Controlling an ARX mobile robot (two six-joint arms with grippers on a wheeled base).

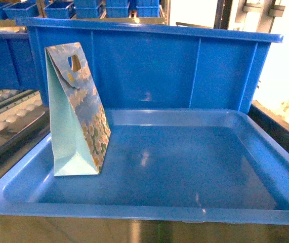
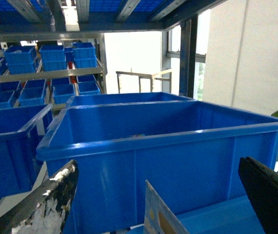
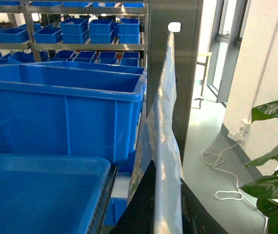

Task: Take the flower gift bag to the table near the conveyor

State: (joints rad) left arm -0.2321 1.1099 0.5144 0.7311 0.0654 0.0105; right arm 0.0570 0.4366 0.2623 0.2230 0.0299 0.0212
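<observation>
A flower gift bag [image 1: 78, 114] stands upright in the left part of a blue tray [image 1: 149, 202], in front of a tall blue bin [image 1: 184, 66].

My left gripper [image 2: 158, 195] is spread open, its fingers still short of the bag's top edge. My right gripper [image 3: 156, 204] is pinched on another gift bag. The conveyor [image 1: 5, 119] lies left of the tray.
</observation>
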